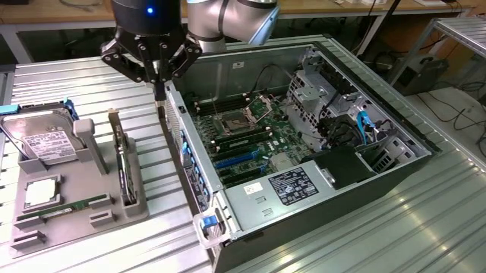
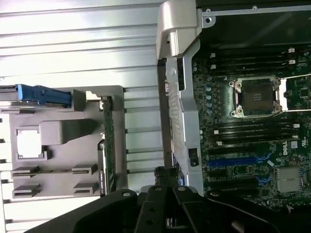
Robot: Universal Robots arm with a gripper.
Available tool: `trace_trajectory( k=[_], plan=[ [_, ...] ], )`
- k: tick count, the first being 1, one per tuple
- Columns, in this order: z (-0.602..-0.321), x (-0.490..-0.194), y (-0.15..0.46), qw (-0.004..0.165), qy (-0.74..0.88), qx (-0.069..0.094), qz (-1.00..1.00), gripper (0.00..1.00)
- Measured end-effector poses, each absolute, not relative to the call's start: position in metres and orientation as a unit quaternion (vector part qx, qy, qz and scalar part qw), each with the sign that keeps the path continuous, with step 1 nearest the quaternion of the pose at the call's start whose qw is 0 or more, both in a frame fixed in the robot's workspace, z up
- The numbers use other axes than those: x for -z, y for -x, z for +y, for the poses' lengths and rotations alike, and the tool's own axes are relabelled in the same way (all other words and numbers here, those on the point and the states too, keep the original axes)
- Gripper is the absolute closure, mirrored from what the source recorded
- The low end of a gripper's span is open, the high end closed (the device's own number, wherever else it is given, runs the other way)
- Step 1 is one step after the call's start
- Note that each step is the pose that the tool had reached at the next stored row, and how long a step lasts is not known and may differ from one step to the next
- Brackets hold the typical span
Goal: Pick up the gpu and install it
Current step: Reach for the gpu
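Observation:
The gpu (image 1: 122, 162) stands on edge in a slot of the grey holder (image 1: 76, 227), showing as a thin green card with its silver bracket at the far end. In the wrist view the gpu (image 2: 108, 145) is a narrow green strip along the holder's (image 2: 58, 133) side. My gripper (image 1: 158, 94) hangs above the gap between the holder and the open computer case (image 1: 227, 224), up beyond the card's bracket end. Its fingers are pressed together with nothing between them. In the wrist view the gripper (image 2: 165, 178) sits over the case's rear wall.
A silver hard drive (image 1: 42, 142), a RAM stick (image 1: 65, 206) and a square chip (image 1: 42, 193) also rest in the holder. The motherboard (image 1: 251, 136) lies inside the case, with blue slots (image 1: 235, 160) and an open processor socket (image 2: 255, 97). All of it stands on a ribbed metal table (image 1: 425, 227).

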State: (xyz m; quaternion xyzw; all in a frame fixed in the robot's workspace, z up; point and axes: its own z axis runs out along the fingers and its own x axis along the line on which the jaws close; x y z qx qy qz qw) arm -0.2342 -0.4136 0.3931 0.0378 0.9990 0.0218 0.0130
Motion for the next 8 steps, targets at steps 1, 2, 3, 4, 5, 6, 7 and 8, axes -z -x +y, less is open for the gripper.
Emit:
trace_trajectory(
  k=[1,2,3,4,5,6,7,8],
  plan=[
    [-0.414,-0.393,0.239,0.013,-0.038,-0.022,0.999,0.89],
    [-0.415,-0.393,0.243,0.013,-0.038,-0.022,0.999,0.89],
    [-0.415,-0.392,0.248,0.013,-0.038,-0.022,0.999,0.89],
    [-0.415,-0.392,0.251,0.013,-0.038,-0.022,0.999,0.89],
    [-0.415,-0.390,0.258,0.013,-0.038,-0.022,0.999,0.89],
    [-0.415,-0.389,0.262,0.013,-0.038,-0.022,0.999,0.89],
    [-0.415,-0.388,0.268,0.013,-0.038,-0.022,0.999,0.89],
    [-0.415,-0.386,0.274,0.013,-0.038,-0.022,0.999,0.89]
  ],
)
